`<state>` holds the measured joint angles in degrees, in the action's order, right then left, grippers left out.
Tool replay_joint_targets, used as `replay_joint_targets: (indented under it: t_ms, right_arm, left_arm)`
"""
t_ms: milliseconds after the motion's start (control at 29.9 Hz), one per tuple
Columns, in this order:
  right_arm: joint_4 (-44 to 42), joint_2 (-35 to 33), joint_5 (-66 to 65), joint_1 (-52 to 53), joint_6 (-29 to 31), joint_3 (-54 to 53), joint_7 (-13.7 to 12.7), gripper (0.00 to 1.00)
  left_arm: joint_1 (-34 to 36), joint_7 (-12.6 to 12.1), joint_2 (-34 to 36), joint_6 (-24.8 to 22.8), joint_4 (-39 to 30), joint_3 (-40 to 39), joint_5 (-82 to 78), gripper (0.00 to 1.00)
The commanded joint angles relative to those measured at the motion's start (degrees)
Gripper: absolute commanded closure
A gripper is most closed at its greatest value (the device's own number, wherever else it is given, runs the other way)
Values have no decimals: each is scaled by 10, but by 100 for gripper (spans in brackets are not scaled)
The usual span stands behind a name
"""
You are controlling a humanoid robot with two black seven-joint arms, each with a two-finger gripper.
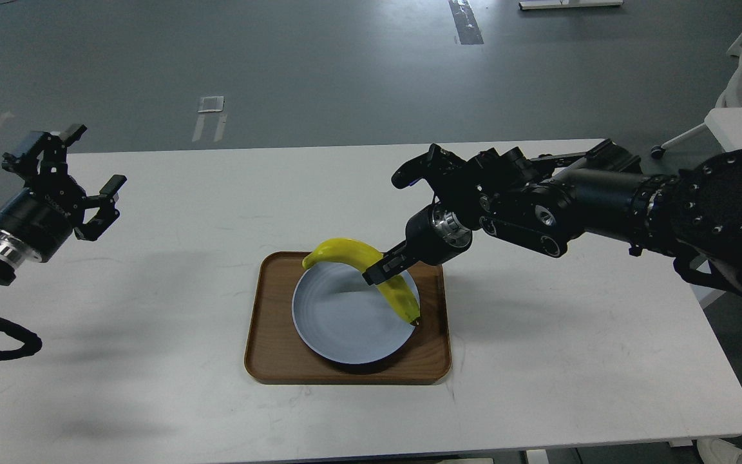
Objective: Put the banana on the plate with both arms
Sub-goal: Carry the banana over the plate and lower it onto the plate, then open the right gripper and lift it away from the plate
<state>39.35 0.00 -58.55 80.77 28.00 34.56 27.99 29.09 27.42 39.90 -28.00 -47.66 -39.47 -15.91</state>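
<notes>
The yellow banana (351, 252) hangs over the far right part of the pale blue-grey plate (339, 316), its dark tip down by the plate's right rim. My right gripper (379, 269) is shut on the banana's middle, with the arm reaching in from the right. I cannot tell if the tip touches the plate. My left gripper (81, 174) is open and empty, raised above the table's far left side, well away from the plate.
The plate sits on a brown wooden tray (268, 348) at the middle of the white table (570, 361). A second white table edge (741, 119) shows at the far right. Grey floor lies beyond the table.
</notes>
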Motion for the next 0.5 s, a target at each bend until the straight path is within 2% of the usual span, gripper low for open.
replay_joint_targets:
  t_ms: [0, 201, 267, 334, 468]
  right_arm:
    - [-1, 0, 12, -6, 0, 2, 0, 51]
    - [-1, 0, 26, -7, 0, 0, 0, 34]
    - [-1, 0, 36, -7, 0, -1, 0, 17]
    - [-2, 0, 41, -6, 0, -5, 0, 5]
    - [-12, -7, 71, 3, 0, -24, 0, 2]
  left_arm:
    - [0, 0, 0, 0, 0, 0, 0, 2]
    - [0, 0, 0, 0, 0, 0, 1, 2]
    - [0, 0, 0, 0, -1, 0, 1, 2]
    - [0, 0, 0, 0, -1, 0, 1, 2]
    - [0, 0, 0, 0, -1, 0, 2, 2]
